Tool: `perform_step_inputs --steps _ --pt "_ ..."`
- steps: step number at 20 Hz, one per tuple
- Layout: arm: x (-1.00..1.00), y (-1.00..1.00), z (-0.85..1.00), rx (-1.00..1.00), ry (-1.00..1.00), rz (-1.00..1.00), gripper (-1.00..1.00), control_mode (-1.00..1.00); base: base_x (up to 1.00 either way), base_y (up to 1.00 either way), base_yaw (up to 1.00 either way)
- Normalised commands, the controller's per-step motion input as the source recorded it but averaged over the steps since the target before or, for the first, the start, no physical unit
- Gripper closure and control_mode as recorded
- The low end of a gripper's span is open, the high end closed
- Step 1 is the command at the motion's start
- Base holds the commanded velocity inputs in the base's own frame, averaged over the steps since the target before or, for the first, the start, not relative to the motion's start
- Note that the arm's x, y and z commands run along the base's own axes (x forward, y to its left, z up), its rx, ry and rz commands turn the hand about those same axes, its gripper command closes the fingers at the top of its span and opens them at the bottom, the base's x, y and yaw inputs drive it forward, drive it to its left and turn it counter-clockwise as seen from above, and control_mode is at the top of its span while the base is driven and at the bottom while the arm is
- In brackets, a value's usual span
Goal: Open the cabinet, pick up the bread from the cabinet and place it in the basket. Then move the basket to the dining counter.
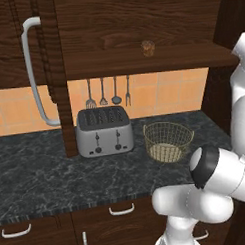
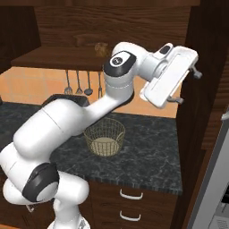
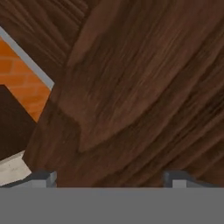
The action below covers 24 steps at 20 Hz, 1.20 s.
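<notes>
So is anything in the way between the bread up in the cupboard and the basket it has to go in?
Nothing visible blocks it. The bread sits on the open cabinet shelf, and the basket stands empty on the black counter just below, beside the toaster.

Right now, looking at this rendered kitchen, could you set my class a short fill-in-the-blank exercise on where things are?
1. The small tan bread sits on the dark wooden shelf of the ____ cabinet.
2. The round golden wire mesh basket stands on the black marbled counter, beside the silver ____.
3. Inside the basket there is ____.
4. The white arm's two-finger gripper has its jaws ____, holding nothing.

Missing words: open; toaster; nothing; open
</notes>
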Motion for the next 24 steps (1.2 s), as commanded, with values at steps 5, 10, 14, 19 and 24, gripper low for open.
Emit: perform_step_inputs --steps 5,10,14,19,24 --pt "-0.15 0.87 -0.22 0.0 -0.06 0.0 -1.0 -1.0 0.0 0.0 0.0" --pt "0.0 1.0 -0.68 0.08 -0.01 0.0 -1.0 -1.0 0.0 0.0 0.0" --pt "0.0 1.0 -0.96 0.52 -0.04 0.0 -1.0 -1.0 0.0 0.0 0.0" --pt "0.18 0.89 -1.0 0.76 -0.09 -0.04 -1.0 -1.0 0.0 0.0 0.0" --pt "0.41 0.8 -0.95 0.82 -0.08 -0.07 -1.0 -1.0 0.0 0.0 0.0"
